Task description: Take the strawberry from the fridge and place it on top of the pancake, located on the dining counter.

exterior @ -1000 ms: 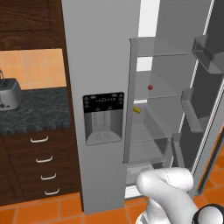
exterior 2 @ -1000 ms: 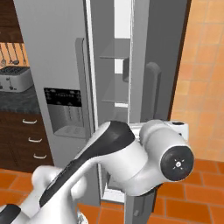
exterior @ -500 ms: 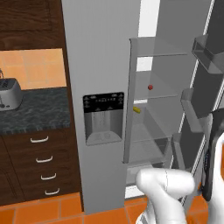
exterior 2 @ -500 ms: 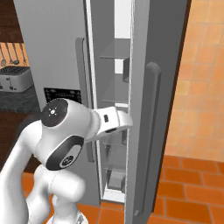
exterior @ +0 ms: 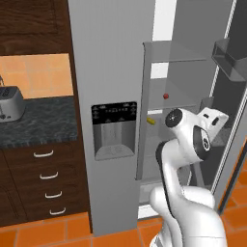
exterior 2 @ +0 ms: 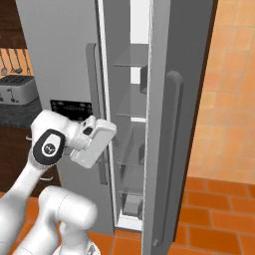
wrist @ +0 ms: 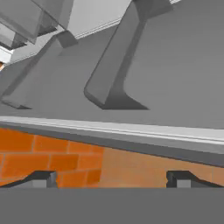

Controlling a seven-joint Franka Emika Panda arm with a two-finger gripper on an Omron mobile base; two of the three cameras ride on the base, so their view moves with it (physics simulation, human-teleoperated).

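Flanking fridge (exterior: 111, 72): toaster (exterior: 10, 103); drawers (exterior: 48, 181)

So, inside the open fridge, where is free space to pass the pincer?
In the fridge, the shelf right of the strawberry looks bare, as does the shelf above it. Tighter at the yellow item near the left edge.

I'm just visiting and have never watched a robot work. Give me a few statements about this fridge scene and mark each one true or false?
1. The fridge has its right-hand door swung open. True.
2. The strawberry is already pinched in the gripper. False: it sits on a glass shelf inside the fridge, and the gripper is open and empty.
3. A small yellow item lies on the shelf below the strawberry. True.
4. A toaster stands on the orange floor. False: it stands on the black speckled counter left of the fridge.
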